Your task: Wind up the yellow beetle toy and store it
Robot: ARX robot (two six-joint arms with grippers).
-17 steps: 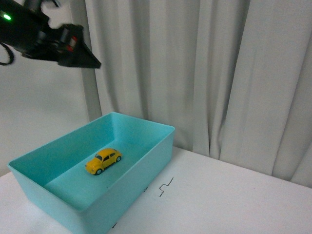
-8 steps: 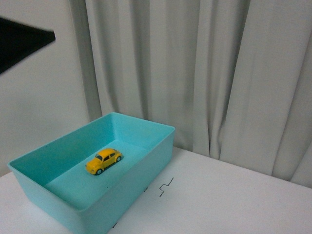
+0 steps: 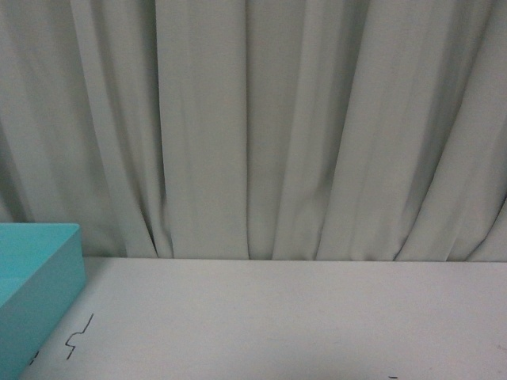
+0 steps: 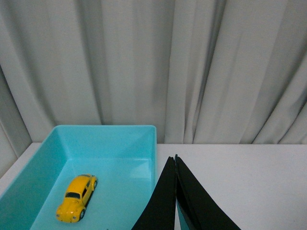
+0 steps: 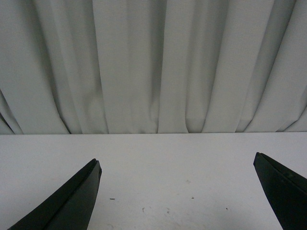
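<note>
The yellow beetle toy [image 4: 76, 204] is lying on the floor of the turquoise bin [image 4: 144, 132], on its wheels, apart from every wall, as you are seeing it in the left wrist view. A second ago the front view was showing that toy in the bin with the left arm high at the far left; now the front view is showing only the bin's corner [image 3: 47, 269] at the near left, the white table [image 3: 301, 317] and the grey curtain [image 3: 261, 127], with no arm and no toy. You are looking at a turned camera and a withdrawn arm, which I am reading as the storing step being done and the task sitting at or near its end.

The left gripper [image 4: 175, 163] is hanging above the bin's right wall with its two black fingers pressed together, gripping nothing; the toy is lying well to its left, untouched. The right gripper [image 5: 177, 187] is hovering over bare table with its fingers spread wide and nothing between them, and the toy is nowhere in its view.
</note>
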